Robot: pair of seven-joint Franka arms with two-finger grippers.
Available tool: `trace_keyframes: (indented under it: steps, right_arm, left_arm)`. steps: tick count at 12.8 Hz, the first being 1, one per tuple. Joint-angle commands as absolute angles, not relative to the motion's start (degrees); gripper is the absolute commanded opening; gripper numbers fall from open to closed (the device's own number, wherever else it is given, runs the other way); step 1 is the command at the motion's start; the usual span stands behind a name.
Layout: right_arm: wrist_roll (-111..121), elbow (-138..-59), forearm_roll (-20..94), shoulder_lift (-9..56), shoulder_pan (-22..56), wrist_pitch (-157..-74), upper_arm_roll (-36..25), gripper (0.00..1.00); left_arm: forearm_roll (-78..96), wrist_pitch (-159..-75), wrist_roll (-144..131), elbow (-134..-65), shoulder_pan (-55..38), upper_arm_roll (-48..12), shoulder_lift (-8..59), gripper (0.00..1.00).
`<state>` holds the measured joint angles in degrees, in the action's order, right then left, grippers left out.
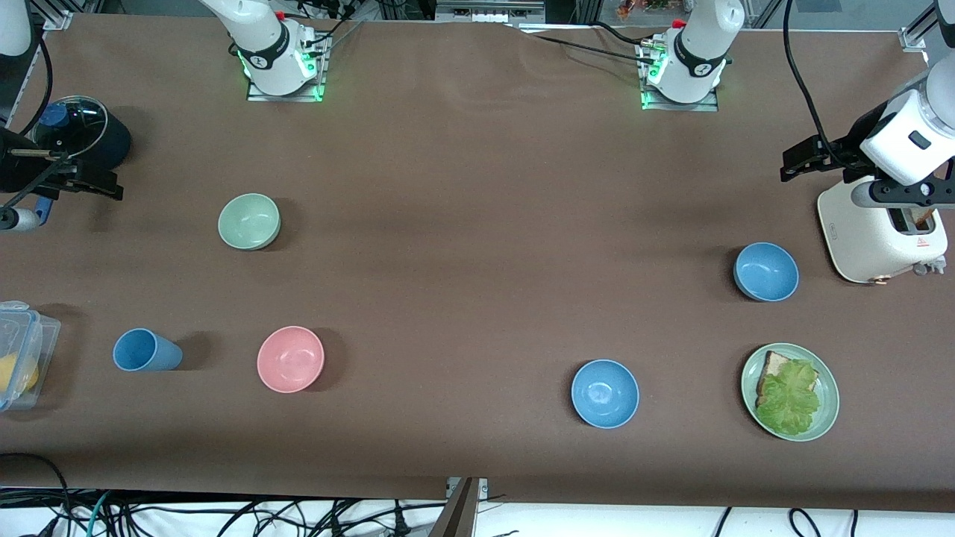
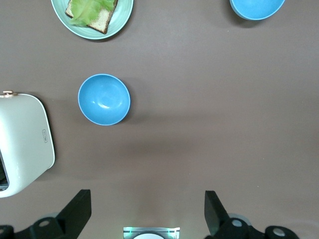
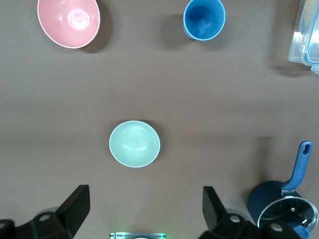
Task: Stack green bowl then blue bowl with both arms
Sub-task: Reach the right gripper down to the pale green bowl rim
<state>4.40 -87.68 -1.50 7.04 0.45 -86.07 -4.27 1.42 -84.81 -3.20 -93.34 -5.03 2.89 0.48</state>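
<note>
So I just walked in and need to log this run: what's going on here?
Nothing is being handled yet. The left gripper hangs open over the toaster, the right gripper open over the pot at its end of the table. The green bowl sits alone and empty on the table. Both blue bowls sit apart, unstacked.

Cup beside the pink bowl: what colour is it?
Blue cup, plain; the right wrist view shows it best.
</note>
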Motion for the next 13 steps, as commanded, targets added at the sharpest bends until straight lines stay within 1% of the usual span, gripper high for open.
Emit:
trace_keyframes:
  steps: [1, 3, 5, 7, 9, 11, 13]
  right_arm:
    - [4.92, -87.1, -1.76, 7.64, -0.44, -85.17, -3.6, 1.0]
    - [5.1, -87.01, -1.76, 10.18, -0.7, -84.73, -3.69, 1.0]
    - [4.92, -87.01, -1.85, 10.37, -0.62, -84.29, -3.78, 1.0]
    - [5.27, -87.45, -1.58, 12.29, -2.01, -82.54, -4.04, 1.0]
    - [8.42, -89.8, 0.86, 13.79, -3.42, -82.7, -4.13, 1.0]
    - [8.44, -96.46, 4.55, 14.15, -5.09, -89.43, -4.13, 0.99]
    - [8.53, -102.63, 5.1, 14.15, -5.63, -96.56, -4.13, 0.99]
  left_arm:
    - [2.02, -85.25, -2.9, -94.75, -4.75, 2.81, -0.88, 1.0]
    - [2.02, -85.25, -2.9, -94.75, -4.75, 2.81, -0.88, 1.0]
    - [2.02, -85.25, -2.9, -94.75, -4.75, 2.81, -0.88, 1.0]
    - [2.02, -85.25, -2.9, -94.75, -4.75, 2.9, -0.88, 1.0]
    - [2.02, -85.25, -2.9, -94.75, -4.75, 2.99, -0.88, 1.0]
    - [2.02, -85.17, -2.99, -94.83, -4.75, 2.9, -0.88, 1.0]
    - [2.02, -85.25, -2.9, -94.66, -4.75, 2.99, -0.79, 1.0]
